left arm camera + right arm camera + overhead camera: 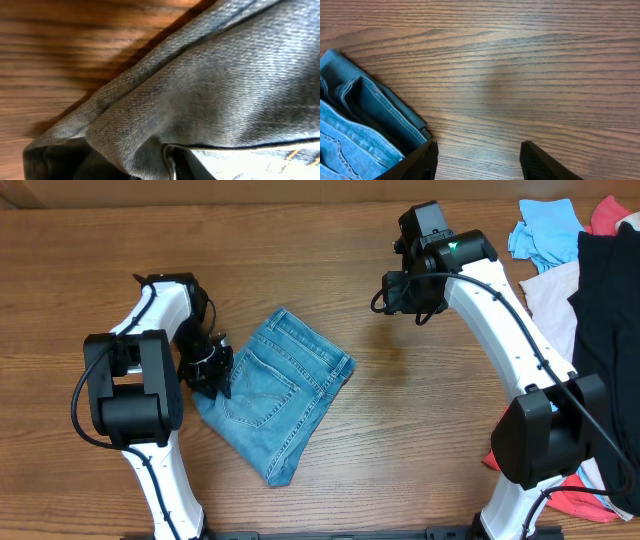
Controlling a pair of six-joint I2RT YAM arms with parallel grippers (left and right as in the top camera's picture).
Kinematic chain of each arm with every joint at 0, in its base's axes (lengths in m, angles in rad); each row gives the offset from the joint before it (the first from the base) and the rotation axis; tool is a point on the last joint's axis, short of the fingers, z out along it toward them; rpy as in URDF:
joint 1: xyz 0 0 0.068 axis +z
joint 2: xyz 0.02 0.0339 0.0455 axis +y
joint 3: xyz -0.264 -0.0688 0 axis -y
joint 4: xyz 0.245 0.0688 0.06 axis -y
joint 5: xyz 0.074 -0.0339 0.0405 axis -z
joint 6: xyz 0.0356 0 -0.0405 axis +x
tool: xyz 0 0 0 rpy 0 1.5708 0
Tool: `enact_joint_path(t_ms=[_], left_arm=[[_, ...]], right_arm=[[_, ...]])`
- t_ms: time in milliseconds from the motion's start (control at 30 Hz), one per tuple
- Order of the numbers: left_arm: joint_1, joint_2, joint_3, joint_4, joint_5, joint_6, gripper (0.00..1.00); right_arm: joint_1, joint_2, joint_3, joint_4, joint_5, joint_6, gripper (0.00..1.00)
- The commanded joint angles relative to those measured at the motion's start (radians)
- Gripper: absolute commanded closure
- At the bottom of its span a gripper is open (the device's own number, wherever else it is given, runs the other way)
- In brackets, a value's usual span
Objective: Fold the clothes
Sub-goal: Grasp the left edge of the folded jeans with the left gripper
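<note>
Overhead, the jeans (275, 395) lie folded into a compact bundle, back pocket up, left of centre on the table (400, 410). At their left edge sits the left end effector (210, 368); its grip cannot be told. Just beside them, the right end effector (477, 152) hangs released over bare wood. A heap of garments (600, 290), sky-blue, black, white and red, lies far right.

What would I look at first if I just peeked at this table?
The folded blue jeans in the middle of the wooden table, with the left gripper at their left edge. Then the heap of other clothes at the table's right edge.
</note>
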Motion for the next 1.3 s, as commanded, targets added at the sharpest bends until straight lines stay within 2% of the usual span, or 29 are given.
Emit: enact_joint_path(t_ms=[0,67,200,267,333,533,600,733,900,1267], left_arm=[[-0.007,-0.002,-0.027,0.012,-0.021,-0.031,0.74],[-0.008,-0.051,-0.018,0.016,-0.02,-0.026,0.71],[-0.011,-0.192,0.007,0.048,-0.012,-0.016,0.57],[-0.015,-0.273,0.009,0.102,0.014,0.005,0.38],[-0.016,-0.338,0.009,0.173,0.046,0.019,0.0],[-0.016,-0.353,0.008,0.332,0.148,0.155,0.0],[-0.017,-0.314,0.008,0.356,0.193,0.237,0.0],[-0.017,-0.216,0.008,0.394,0.194,0.317,0.0],[-0.015,-0.097,0.008,0.439,0.198,0.351,0.0],[-0.074,0.084,0.008,0.36,0.301,0.447,0.02]], right_arm=[[0.005,-0.006,0.009,0.008,0.006,0.007,0.43],[0.005,-0.006,0.009,0.011,0.006,0.007,0.43],[0.005,-0.006,0.009,0.016,0.006,0.007,0.43],[0.005,-0.006,0.009,0.021,0.006,0.007,0.43],[0.005,-0.006,0.009,0.022,0.006,0.007,0.43],[0.005,-0.006,0.009,0.021,0.006,0.007,0.43],[0.005,-0.006,0.009,0.021,0.006,0.007,0.43],[0.005,-0.006,0.009,0.017,0.006,0.007,0.43],[0.005,-0.006,0.009,0.012,0.006,0.007,0.43],[0.005,-0.006,0.009,0.013,0.006,0.008,0.43]])
